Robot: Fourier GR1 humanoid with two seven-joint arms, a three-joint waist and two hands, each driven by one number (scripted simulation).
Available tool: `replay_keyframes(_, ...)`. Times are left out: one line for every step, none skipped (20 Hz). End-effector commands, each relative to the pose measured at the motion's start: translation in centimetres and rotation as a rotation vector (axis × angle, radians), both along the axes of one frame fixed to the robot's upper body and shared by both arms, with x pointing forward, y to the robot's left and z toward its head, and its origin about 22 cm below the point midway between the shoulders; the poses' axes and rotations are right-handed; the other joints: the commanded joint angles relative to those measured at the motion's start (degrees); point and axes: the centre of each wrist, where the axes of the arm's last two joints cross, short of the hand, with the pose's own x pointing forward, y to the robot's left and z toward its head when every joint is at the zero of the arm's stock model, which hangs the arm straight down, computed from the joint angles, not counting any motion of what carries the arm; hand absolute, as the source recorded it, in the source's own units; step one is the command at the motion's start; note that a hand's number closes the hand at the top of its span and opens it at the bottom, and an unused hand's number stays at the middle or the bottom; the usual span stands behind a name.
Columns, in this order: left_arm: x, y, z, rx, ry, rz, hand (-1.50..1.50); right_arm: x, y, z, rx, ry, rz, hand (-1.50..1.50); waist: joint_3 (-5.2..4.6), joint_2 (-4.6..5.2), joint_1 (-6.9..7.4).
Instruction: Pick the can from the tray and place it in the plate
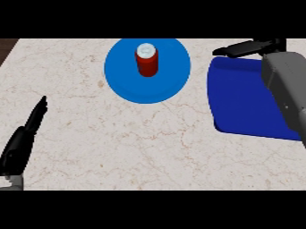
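Can (146, 60) stands upright in blue plate (132, 87), well left of right hand (251, 47). Dark blue tray (241, 103) lies under right forearm, nothing showing in it. Right hand above tray's far edge, fingers straight, pointing left, holding nothing. Left hand (22, 138) rests at lower left, fingers straight, holding nothing.

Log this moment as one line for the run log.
can: upright on plate | tray: no can | right hand: open, above tray's far edge | left hand: open, resting lower left
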Motion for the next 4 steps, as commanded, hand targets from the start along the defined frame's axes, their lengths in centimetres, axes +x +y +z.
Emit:
replay_keyframes(0.8,0.8,0.7,-0.004,-0.01,-0.008,0.0,-0.4,-2.9,0.7,-0.016,-0.011,0.011,-1.5,0.02,0.26,0.48)
replay_keyframes(1.0,0.7,1.2,-0.012,0.001,-0.005,0.0,-1.1,-4.4,-0.8,0.0,-0.003,-0.013,-1.5,0.08,0.42,0.6)
replay_keyframes(0.7,0.0,0.7,-0.001,-0.017,0.015,0.0,-0.3,-3.2,1.2,-0.019,-0.003,-0.009,-1.5,0.02,-0.01,0.48)
replay_keyframes(0.9,0.4,1.0,0.01,-0.008,-0.013,0.0,-0.8,-4.4,0.3,-0.022,-0.008,-0.018,-1.5,0.06,0.33,0.82)
